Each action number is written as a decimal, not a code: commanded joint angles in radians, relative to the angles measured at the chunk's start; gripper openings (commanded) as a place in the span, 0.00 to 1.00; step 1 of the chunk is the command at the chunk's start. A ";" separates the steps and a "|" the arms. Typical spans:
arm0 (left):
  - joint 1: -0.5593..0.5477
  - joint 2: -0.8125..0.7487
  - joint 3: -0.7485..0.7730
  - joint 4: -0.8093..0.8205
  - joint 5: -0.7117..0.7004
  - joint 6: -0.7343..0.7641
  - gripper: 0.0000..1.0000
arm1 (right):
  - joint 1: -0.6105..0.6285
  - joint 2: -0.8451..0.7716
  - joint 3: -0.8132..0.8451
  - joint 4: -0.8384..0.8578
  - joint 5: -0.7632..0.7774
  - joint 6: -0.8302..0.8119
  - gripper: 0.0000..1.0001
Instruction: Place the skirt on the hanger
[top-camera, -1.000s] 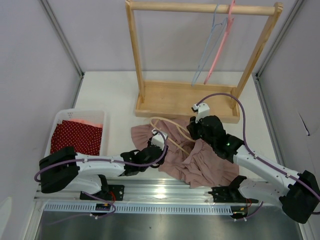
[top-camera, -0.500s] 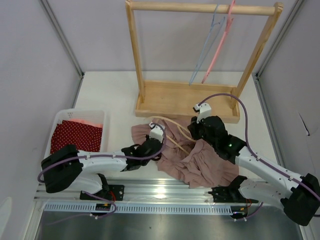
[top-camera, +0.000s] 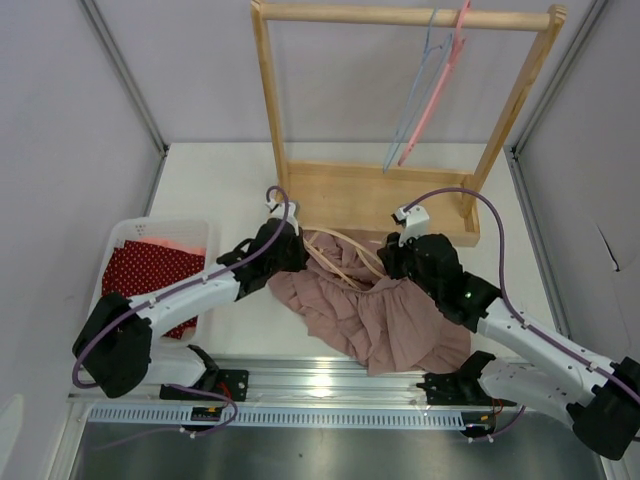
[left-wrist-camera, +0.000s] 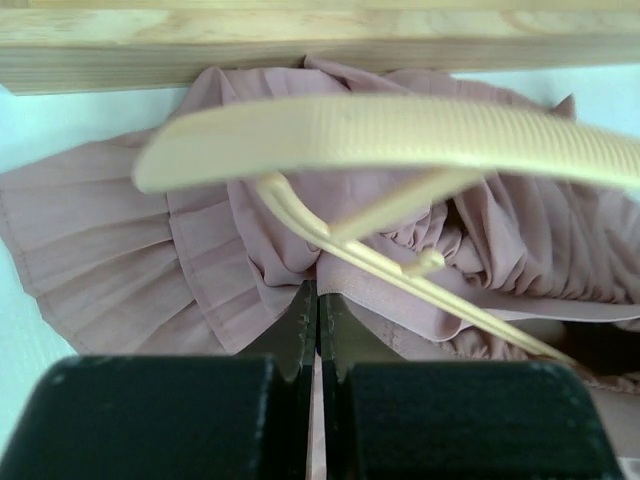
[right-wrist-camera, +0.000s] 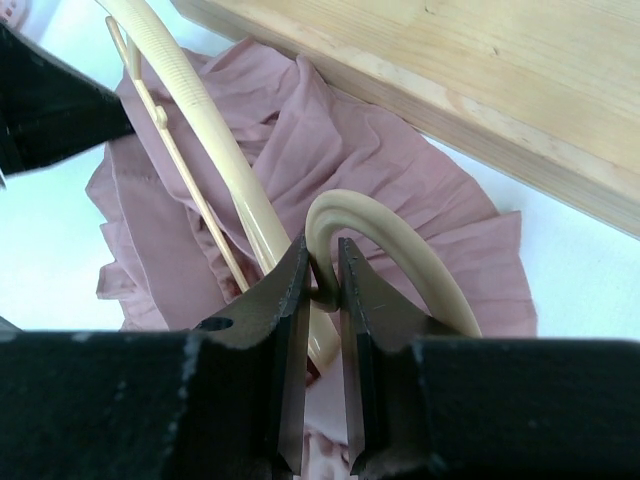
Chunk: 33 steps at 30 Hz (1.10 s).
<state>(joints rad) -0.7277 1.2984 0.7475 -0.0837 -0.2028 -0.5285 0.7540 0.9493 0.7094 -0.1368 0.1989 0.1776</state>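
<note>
The dusty-pink pleated skirt (top-camera: 370, 320) lies crumpled on the table in front of the wooden rack. A cream hanger (top-camera: 345, 262) is held up over it. My left gripper (top-camera: 290, 255) is at the skirt's far left corner, shut on its edge. In the left wrist view the left gripper (left-wrist-camera: 318, 295) has its jaws pressed together on a fold of the skirt (left-wrist-camera: 120, 230), under the hanger (left-wrist-camera: 400, 130). My right gripper (top-camera: 392, 262) is shut on the hanger's hook. The right wrist view shows the right gripper (right-wrist-camera: 322, 275) clamping the curved hook (right-wrist-camera: 400, 235) above the skirt (right-wrist-camera: 330, 150).
The wooden rack's base (top-camera: 370, 200) sits just behind the skirt, close to both grippers. A blue and a pink hanger (top-camera: 430, 80) hang from its top rail. A white basket (top-camera: 120, 235) with red dotted cloth stands at the left.
My left gripper has shut on the skirt's edge and moved away from the front rail toward the rack, dragging that corner with it. The right gripper has stayed on the hook.
</note>
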 joint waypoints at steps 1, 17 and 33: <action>0.074 0.015 0.072 -0.079 0.123 -0.042 0.00 | 0.013 -0.037 0.006 0.052 0.031 0.011 0.00; 0.232 0.067 0.118 -0.111 0.273 -0.061 0.00 | 0.073 -0.118 -0.042 0.043 0.080 0.005 0.00; 0.324 0.108 0.220 -0.180 0.324 -0.051 0.00 | 0.162 -0.158 -0.073 0.005 0.191 0.006 0.00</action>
<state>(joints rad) -0.4400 1.4055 0.9276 -0.2592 0.1280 -0.5766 0.8997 0.8169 0.6388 -0.1345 0.3412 0.1837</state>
